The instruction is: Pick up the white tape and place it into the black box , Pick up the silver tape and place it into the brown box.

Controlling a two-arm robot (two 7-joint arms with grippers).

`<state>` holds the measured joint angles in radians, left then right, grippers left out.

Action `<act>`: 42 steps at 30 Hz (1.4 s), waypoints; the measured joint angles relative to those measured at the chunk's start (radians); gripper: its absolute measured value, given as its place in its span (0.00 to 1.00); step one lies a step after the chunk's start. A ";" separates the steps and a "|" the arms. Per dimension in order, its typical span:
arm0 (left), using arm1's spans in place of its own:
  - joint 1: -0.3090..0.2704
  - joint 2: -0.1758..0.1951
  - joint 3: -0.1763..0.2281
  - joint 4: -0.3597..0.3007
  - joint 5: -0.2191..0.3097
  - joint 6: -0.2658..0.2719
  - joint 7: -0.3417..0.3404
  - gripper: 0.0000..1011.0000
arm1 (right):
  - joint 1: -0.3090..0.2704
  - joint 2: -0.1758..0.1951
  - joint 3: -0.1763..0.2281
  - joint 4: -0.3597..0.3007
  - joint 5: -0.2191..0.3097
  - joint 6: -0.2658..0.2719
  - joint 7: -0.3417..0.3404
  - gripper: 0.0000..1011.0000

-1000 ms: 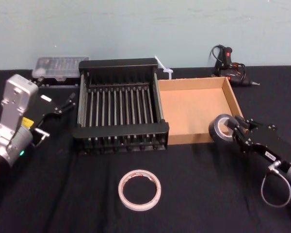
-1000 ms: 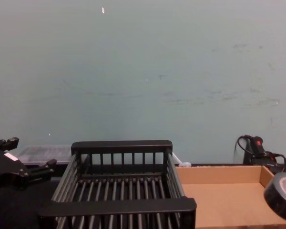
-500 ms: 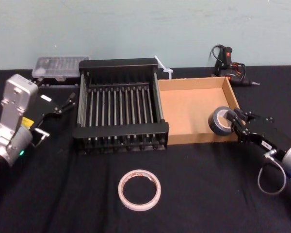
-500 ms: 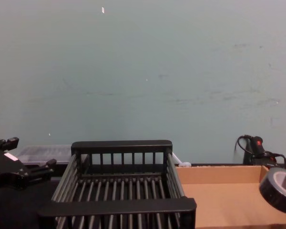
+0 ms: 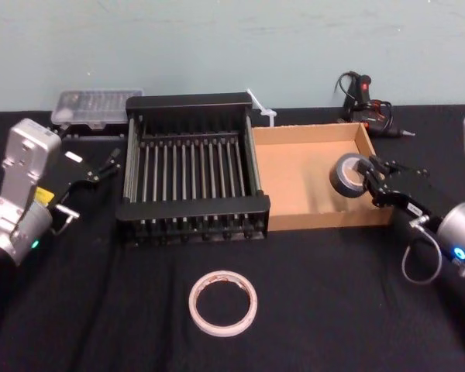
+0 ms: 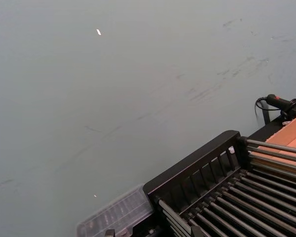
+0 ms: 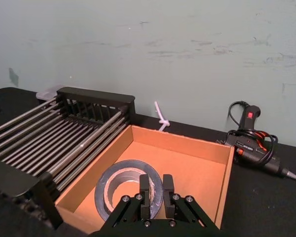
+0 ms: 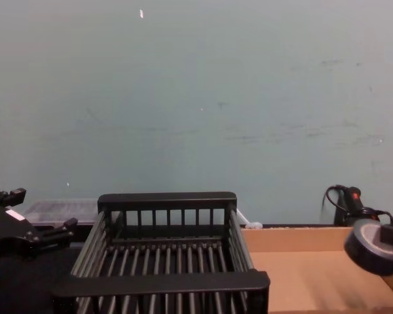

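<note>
Chest view: silver tape (image 8: pixel 371 245) partly hidden by gripper.

A black crate (image 8: pixel 167 261) with barred sides fills the lower middle of the frame. Just right of it lies a tan cardboard tray (image 8: pixel 301 248), touching the crate's side. At the right edge a grey tape roll (image 8: pixel 369 246) hangs above the tray (tilted, its core facing sideways). The left gripper (image 8: pixel 16 229) sits at lower left, fingers spread. A pale green wall (image 8: pixel 196 98) fills the upper frame.
</note>
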<state>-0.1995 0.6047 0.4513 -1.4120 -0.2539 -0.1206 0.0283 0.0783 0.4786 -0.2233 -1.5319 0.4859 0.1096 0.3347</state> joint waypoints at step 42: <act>0.000 0.000 0.000 0.000 0.000 0.000 0.000 0.99 | 0.263 -0.143 -0.076 0.312 -0.118 0.046 -0.003 0.17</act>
<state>-0.1995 0.6047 0.4514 -1.4120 -0.2539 -0.1205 0.0282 0.3409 0.3357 -0.2994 -1.2194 0.3680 0.1558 0.3319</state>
